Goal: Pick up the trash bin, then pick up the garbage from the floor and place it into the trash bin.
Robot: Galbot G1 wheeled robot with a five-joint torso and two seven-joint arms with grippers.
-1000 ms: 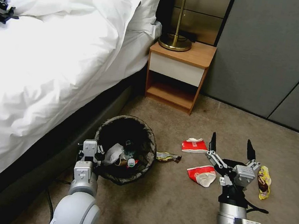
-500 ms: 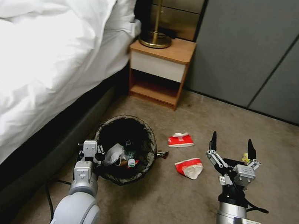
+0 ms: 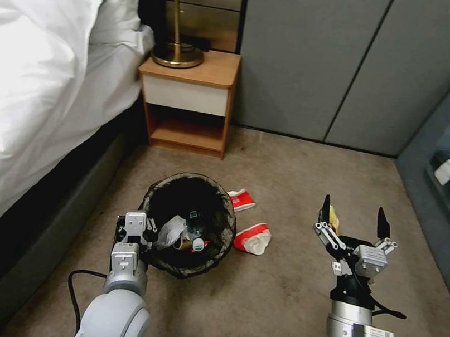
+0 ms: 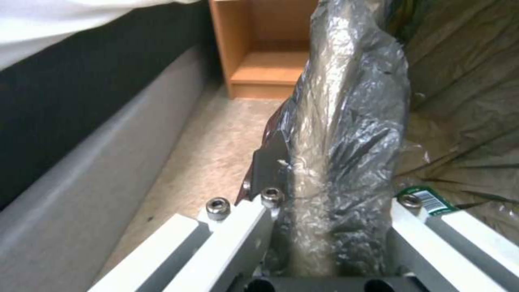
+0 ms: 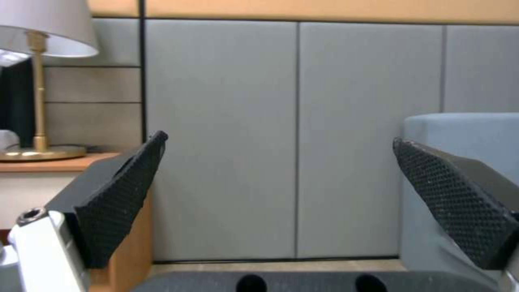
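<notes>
Left gripper (image 3: 143, 233) clamped on near rim of trash bin (image 3: 205, 264) (bag-lined wall pinched between fingers (image 4: 254, 219), per left wrist view), bin in front of left arm, beside bed (image 3: 27, 94). Right gripper (image 3: 354, 216) spread wide, nothing in it, above carpet (image 3: 272, 305). Red-and-white wrappers (image 3: 253, 238) on floor just right of bin; yellow wrapper (image 3: 334, 217) behind right gripper's left finger. Nightstand (image 3: 190, 101) w/ lamp (image 3: 176, 43) farther back.
</notes>
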